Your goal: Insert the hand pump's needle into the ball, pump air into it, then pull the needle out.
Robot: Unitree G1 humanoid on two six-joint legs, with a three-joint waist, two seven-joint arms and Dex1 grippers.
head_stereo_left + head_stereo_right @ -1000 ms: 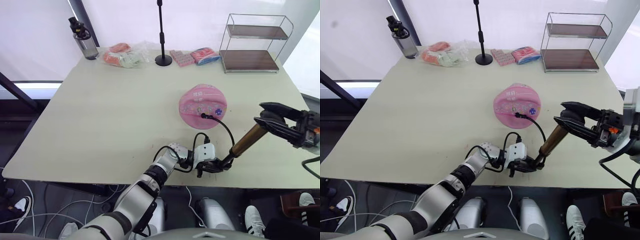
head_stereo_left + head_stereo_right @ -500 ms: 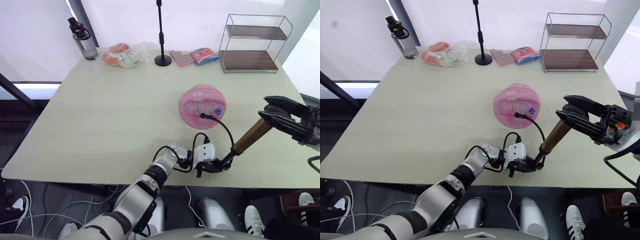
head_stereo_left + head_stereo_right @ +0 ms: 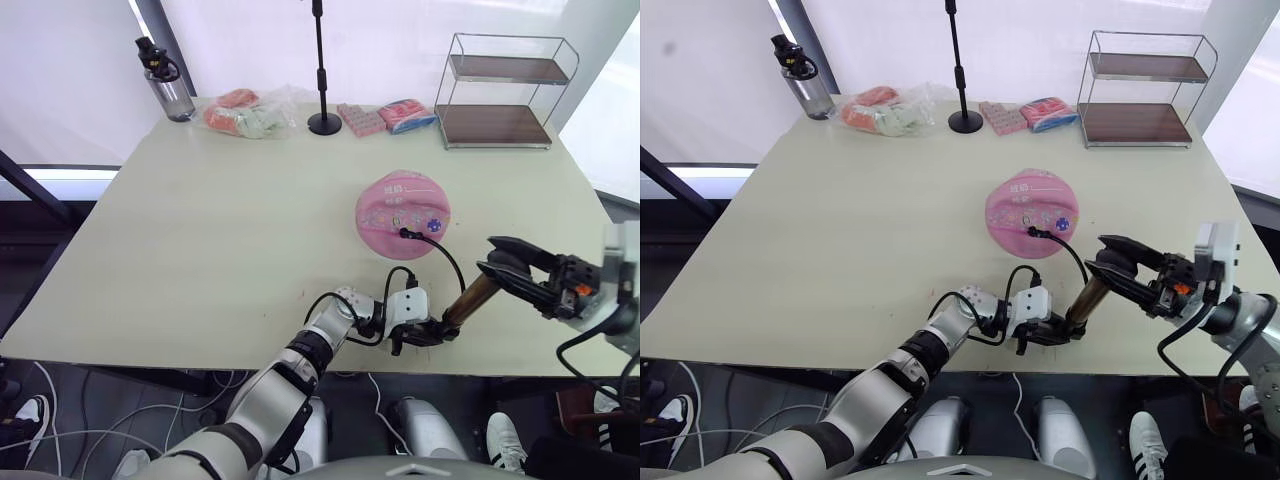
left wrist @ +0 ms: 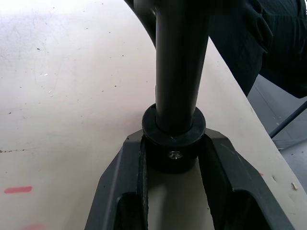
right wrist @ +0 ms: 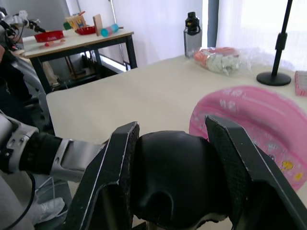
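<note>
The pink ball (image 3: 403, 212) lies flat on the table right of centre. The needle's black fitting (image 3: 406, 233) sits on its near side, and the thin black hose (image 3: 450, 258) curves from it to the hand pump (image 3: 468, 300). The bronze pump leans up to the right near the front edge. My left gripper (image 3: 425, 333) is shut on the pump's black bottom cap (image 4: 173, 139), one finger (image 4: 120, 177) on each side. My right gripper (image 3: 505, 268) is shut on the black handle (image 5: 175, 179) at the pump's top end. In the right wrist view the ball (image 5: 268, 117) shows just beyond the handle.
Along the far edge stand a dark water bottle (image 3: 165, 82), bagged snacks (image 3: 245, 112), a black stand (image 3: 323, 70), two snack packs (image 3: 390, 113) and a wire shelf (image 3: 505, 90). The pump's base is close to the table's front edge (image 3: 300, 362).
My right gripper has come down and left with the handle, toward the pump's base, and less of the bronze length shows. The left gripper and the ball have stayed put.
</note>
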